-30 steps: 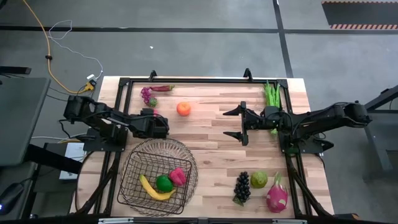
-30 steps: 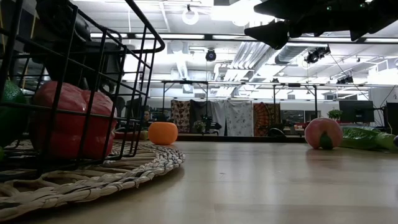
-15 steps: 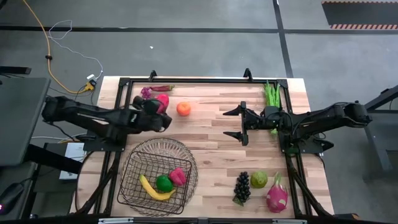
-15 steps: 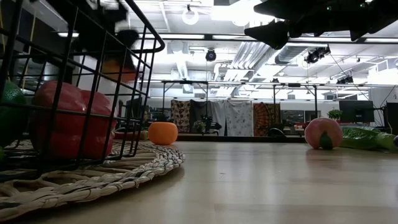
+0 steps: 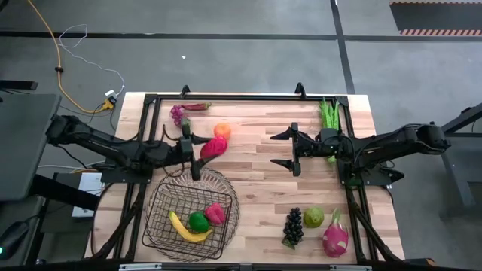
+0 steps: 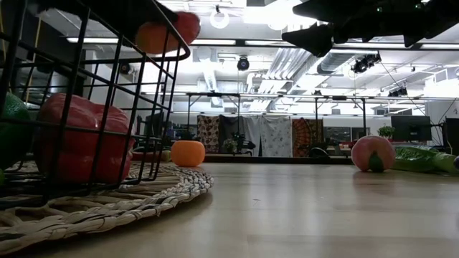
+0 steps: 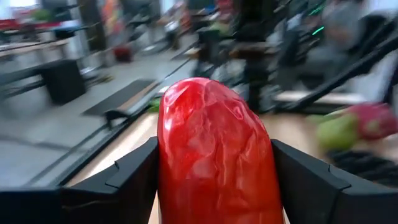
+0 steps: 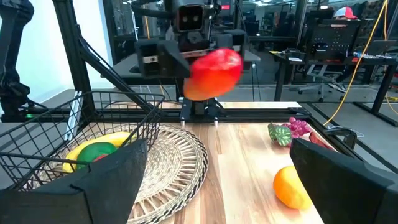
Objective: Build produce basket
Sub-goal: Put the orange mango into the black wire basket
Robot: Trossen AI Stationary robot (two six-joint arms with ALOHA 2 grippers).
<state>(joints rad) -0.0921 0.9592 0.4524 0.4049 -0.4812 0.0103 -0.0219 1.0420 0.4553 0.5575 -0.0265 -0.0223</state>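
The left hand (image 5: pixel 202 147) is closed on a red-and-orange mango (image 5: pixel 213 146), one finger on each flank as the left wrist view shows (image 7: pixel 214 152). The fruit is held clear of the desk (image 5: pixel 256 162), just beyond the far rim of the basket (image 5: pixel 230 197). In the right wrist view the mango (image 8: pixel 212 73) hangs above rim level, so the carry height appears chosen to clear the wire wall before lowering. I judge the step in hand to be the transfer of this fruit into the basket.

The basket sits on a woven mat (image 6: pixel 143 197) at the near left of the desk. It already holds a banana (image 5: pixel 188 229), a green lime (image 5: pixel 198 221) and a red piece (image 5: pixel 215 213). These lie toward the near side, leaving bare mesh on the side facing the hand; a drop there looks sensible.

The right hand (image 5: pixel 290 150) waits above mid-desk with its fingers spread wide and nothing between them, well apart from the basket. This keeps it out of the left arm's path.

Still outside the basket:
- an orange (image 5: pixel 222 130), just beside the carried mango
- purple grapes (image 5: pixel 178 114) at the far left edge
- green beans (image 5: pixel 328 115) at the far right
- dark grapes (image 5: pixel 293 223), a pear (image 5: pixel 314 217) and a dragon fruit (image 5: pixel 335 235) at the near right
- a peach (image 6: pixel 371 153), seen only in the low view
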